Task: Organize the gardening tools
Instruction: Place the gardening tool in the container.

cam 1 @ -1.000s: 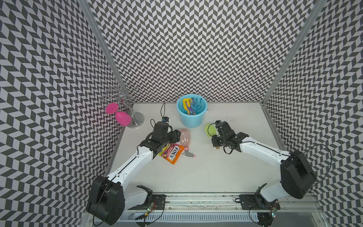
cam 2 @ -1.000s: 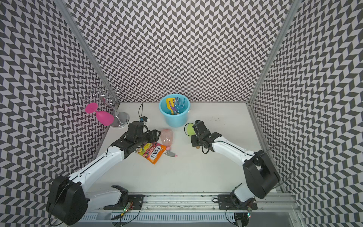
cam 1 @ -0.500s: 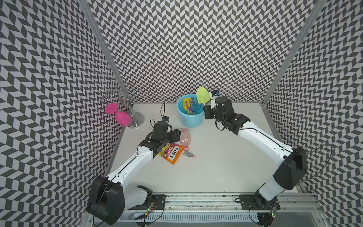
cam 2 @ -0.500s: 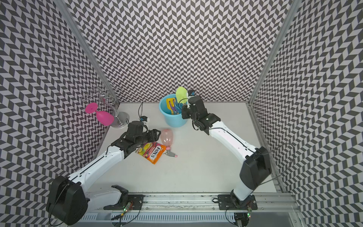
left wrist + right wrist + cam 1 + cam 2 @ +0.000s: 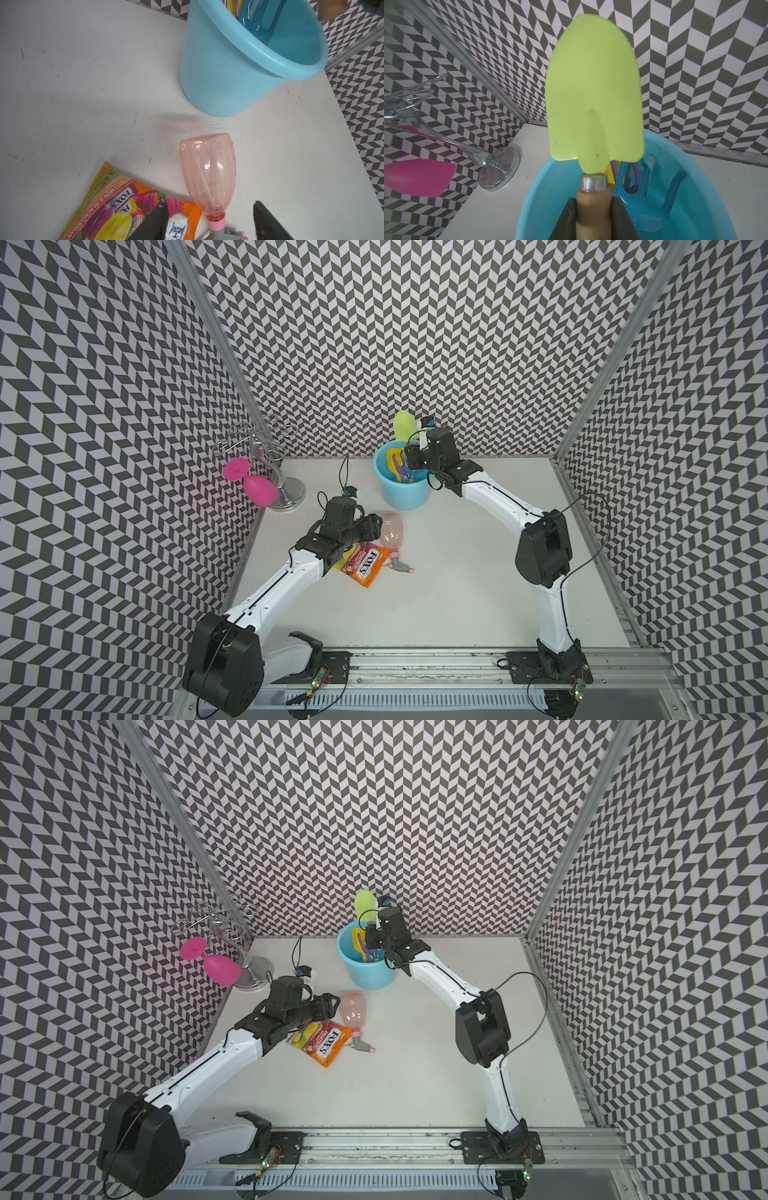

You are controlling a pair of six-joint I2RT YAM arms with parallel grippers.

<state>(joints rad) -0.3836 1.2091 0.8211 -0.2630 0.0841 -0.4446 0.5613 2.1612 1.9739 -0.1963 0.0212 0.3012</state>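
Spray bottle [image 5: 391, 531] lies on its side on the white table [image 5: 478, 593], the nearest of the tools, with its grey nozzle towards the front edge and its clear pink body towards the back. An orange candy bag [image 5: 362, 566] lies flat just beside it, one edge reaching the bottle's neck. The left gripper [image 5: 212, 222] hangs well above the table beside the bottle with its fingers apart, touching nothing.

Farther back stands a light blue bucket [image 5: 403, 495]. A blue fork [image 5: 654, 197] leans inside it, with a yellow tool [image 5: 392, 458] and a purple tool [image 5: 613, 166] next to it. Over the bucket's rim the right gripper [image 5: 593, 218] is clamped on the wooden handle of a green trowel [image 5: 593, 99], blade up and well above the rim in both top views.

At the far left corner, a metal stand [image 5: 286, 495] carries one pink glass [image 5: 259, 489].
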